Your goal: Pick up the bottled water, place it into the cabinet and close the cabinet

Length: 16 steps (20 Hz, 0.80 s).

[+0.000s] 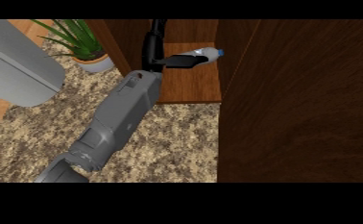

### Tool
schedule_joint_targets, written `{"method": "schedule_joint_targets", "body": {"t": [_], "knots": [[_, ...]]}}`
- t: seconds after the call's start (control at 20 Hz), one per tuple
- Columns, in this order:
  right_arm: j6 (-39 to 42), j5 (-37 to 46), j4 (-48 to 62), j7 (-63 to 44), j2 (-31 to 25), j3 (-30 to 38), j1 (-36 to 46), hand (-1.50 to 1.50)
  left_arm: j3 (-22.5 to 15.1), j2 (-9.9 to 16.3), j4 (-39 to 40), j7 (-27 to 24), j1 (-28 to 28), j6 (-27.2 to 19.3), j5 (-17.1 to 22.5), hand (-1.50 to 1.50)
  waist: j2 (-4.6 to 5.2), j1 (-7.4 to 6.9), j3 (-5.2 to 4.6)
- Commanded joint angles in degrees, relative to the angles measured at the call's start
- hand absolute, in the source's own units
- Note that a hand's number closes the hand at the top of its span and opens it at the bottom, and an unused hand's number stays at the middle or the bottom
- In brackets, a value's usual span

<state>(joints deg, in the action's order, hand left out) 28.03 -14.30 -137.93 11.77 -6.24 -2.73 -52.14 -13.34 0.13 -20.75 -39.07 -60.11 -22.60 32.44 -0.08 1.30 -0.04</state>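
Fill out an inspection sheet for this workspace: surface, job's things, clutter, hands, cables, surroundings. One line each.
Surface: speckled beige carpet, bare where visible.
Job's things: bottled water lies on its side over the wooden shelf inside the cabinet; the cabinet door stands open at the view's right.
Clutter: nothing seen.
Hands: left hand reaches into the cabinet, fingers stretched out straight, thumb across the bottled water; the right hand is not in view.
Cables: nothing seen.
Surroundings: potted plant at upper left beside the cabinet; a grey rounded object at the left edge, what it is unclear.
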Motion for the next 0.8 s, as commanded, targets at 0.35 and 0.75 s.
{"method": "schedule_joint_targets", "body": {"t": [0.35, 0.75], "knots": [[-3.1, -1.4, -7.4, -5.4, 0.5, -2.2, 0.2, -1.5, -12.2, -0.1, -22.9, 2.2, 17.6, 5.0, 6.5, -1.5, -0.17, -0.73, -0.02], [-3.2, 3.1, -6.4, -3.4, 0.8, -3.9, -0.6, -1.5, -19.1, -0.1, -44.2, 4.8, 31.0, 2.6, 1.5, -1.5, -0.44, -1.85, 0.01]]}}
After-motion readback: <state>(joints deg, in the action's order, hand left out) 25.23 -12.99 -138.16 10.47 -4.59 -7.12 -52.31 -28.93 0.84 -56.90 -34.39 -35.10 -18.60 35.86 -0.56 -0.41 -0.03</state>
